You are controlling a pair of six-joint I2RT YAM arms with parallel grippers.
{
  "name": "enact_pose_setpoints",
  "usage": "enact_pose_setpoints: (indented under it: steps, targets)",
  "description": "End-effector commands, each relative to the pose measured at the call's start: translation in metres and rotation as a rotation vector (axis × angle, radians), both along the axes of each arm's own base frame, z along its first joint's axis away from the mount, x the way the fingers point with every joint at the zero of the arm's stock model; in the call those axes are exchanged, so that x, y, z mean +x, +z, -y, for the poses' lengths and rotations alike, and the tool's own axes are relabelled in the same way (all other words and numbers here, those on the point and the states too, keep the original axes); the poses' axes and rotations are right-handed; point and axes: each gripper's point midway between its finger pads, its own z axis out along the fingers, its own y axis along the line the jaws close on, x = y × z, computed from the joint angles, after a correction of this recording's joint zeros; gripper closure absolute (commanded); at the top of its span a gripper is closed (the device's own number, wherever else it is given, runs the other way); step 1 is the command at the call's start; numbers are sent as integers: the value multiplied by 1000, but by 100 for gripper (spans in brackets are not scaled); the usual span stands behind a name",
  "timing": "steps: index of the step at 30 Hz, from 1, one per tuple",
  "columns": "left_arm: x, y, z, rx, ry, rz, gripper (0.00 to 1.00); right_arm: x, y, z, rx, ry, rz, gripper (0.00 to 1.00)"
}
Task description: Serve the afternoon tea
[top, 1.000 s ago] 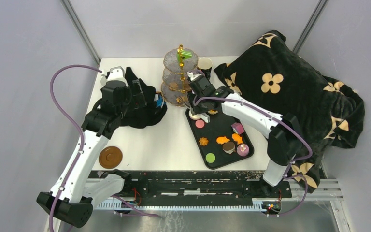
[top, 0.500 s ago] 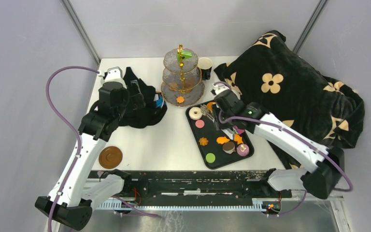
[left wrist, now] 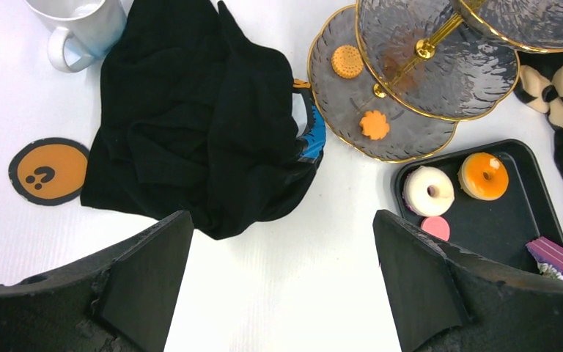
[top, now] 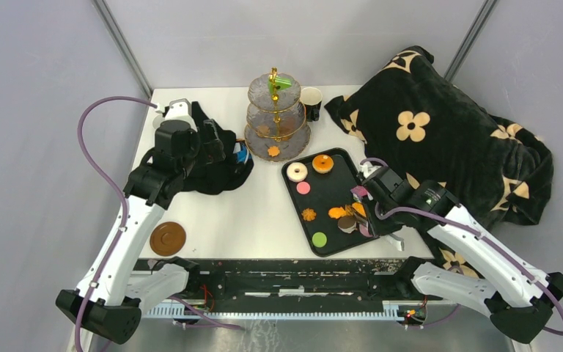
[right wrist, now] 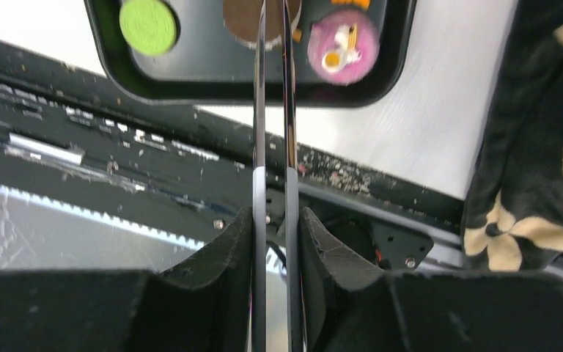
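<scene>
Behind the tray (top: pixel 330 192), two orange cookies (left wrist: pixel 374 125) are noted on the lowest tier of the stand (left wrist: pixel 418 128); donuts (left wrist: pixel 429 191), discs (top: pixel 319 239) and cube (left wrist: pixel 557 257) remain on the tray. By the right gripper (right wrist: pixel 275 227), tongs (right wrist: pixel 259 110) are clamped above the tray's near end; the left gripper (left wrist: pixel 282 220) is spread wide, empty.

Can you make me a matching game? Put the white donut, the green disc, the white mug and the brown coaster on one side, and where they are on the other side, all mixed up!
1. white donut
2. green disc
3. white mug
4. brown coaster

A. beside the black cloth
B. on the bare table, near its front edge
C. near corner of the tray
D. far end of the tray, next to the orange donut

Pairs: 1-D, 2-C, 3-A, 4-B
</scene>
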Motion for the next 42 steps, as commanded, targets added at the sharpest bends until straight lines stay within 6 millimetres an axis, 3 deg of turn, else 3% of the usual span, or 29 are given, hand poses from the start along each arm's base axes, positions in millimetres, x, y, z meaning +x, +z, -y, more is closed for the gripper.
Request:
enact_pose_setpoints:
  steps: [1, 11, 18, 23, 27, 31, 35, 42]
  targets:
    - [9, 26, 7, -57, -9, 87, 0, -20, -1, -1, 28, 7, -85, 99]
    - [8, 24, 6, -51, -10, 82, 0, 8, -16, -17, 25, -27, -35, 99]
    - [10, 21, 4, -38, 2, 74, 0, 16, -36, -29, 2, -2, -75, 99]
    - [13, 16, 5, -36, 2, 69, 0, 39, -42, -51, 40, 7, -33, 99]
    - [15, 13, 5, -31, 2, 64, 0, 68, -40, -70, 64, -6, 35, 99]
    - [14, 15, 4, -28, 2, 66, 0, 82, -20, -68, 69, -40, 122, 99]
    - [13, 14, 4, -27, 2, 65, 0, 72, -9, -47, 39, -65, 152, 99]
    - [9, 16, 5, -44, -1, 71, 0, 13, 7, 10, -11, -148, 77, 93]
